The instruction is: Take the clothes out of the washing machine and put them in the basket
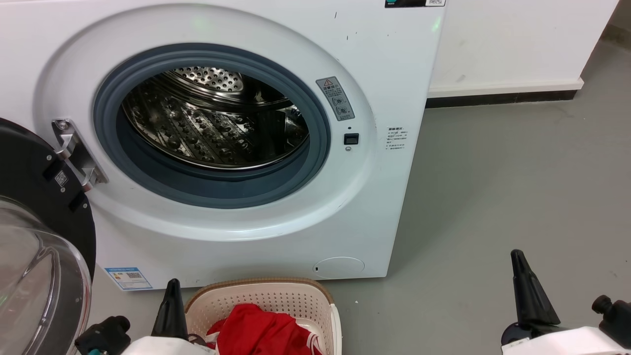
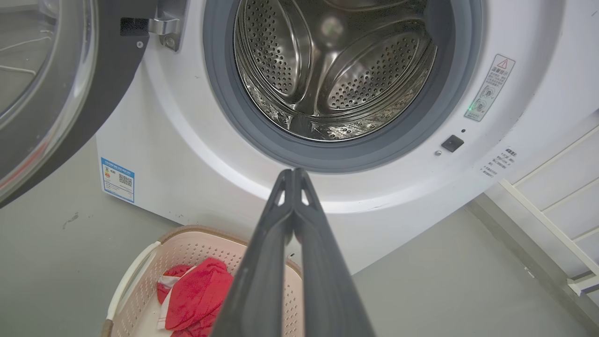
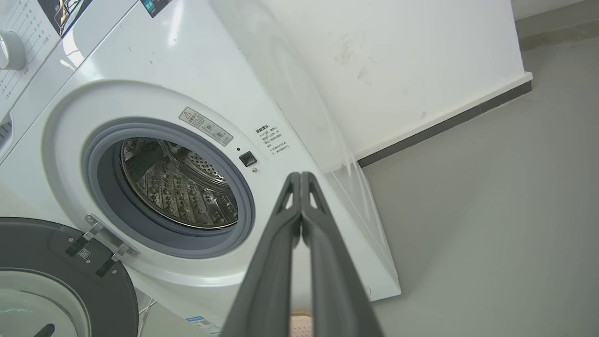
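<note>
Bright red garments with white trim (image 1: 256,328) lie heaped in the low cream-white perforated plastic basket with a brown woven-look rim (image 1: 261,284). It stands on the grey floor (image 1: 493,197) just before the foot of the large white front-loading washing machine (image 1: 246,246) — its black-rimmed glass door (image 1: 29,256) swung wide. The left gripper (image 2: 294,172) and right gripper (image 3: 300,174) point toward the machine, each with jaws pressed together.

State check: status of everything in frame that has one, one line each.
door, open, swung left
drum, no clothes visible inside
basket, upright, holding clothes
clothes, bunched in the basket
left gripper, fingers shut, empty
right gripper, fingers shut, empty
</note>
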`<state>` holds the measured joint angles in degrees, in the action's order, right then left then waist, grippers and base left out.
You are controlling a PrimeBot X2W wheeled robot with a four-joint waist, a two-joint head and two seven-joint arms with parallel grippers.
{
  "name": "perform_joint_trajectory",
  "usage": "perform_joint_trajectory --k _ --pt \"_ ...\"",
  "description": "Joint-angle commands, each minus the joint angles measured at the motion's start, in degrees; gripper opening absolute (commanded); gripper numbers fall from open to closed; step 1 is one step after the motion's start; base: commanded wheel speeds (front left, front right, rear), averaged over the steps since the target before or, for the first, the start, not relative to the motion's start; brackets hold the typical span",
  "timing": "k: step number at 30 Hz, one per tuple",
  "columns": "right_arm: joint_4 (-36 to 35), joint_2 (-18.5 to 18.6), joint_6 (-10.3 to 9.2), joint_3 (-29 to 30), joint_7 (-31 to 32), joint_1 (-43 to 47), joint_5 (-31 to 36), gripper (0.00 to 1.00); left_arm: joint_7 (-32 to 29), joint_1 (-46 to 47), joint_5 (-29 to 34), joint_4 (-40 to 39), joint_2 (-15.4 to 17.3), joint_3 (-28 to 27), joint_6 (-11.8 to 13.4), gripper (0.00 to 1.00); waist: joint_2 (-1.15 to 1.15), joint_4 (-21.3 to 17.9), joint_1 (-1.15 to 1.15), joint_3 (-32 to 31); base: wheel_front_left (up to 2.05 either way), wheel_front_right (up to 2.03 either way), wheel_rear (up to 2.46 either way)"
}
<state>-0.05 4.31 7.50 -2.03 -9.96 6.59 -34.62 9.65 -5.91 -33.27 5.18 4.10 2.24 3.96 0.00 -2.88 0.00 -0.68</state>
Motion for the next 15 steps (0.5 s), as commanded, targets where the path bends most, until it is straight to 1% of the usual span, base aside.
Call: perform_joint_trajectory --k 1,15 --pt "-0.15 0.51 0.0 0.25 0.44 -1.88 -2.76 0.0 -0.37 1.81 -2.61 -0.33 0.46 -0.26 -0.55 0.0 0.0 0.05 0.0 0.01 0.0 0.0 0.0" --pt "2.7 0.88 -0.01 0.95 2.93 -4.24 -15.03 0.0 -2.91 4.01 -15.11 1.47 0.79 -1.12 -2.86 0.0 0.0 0.46 0.0 0.14 0.0 0.0 0.0"
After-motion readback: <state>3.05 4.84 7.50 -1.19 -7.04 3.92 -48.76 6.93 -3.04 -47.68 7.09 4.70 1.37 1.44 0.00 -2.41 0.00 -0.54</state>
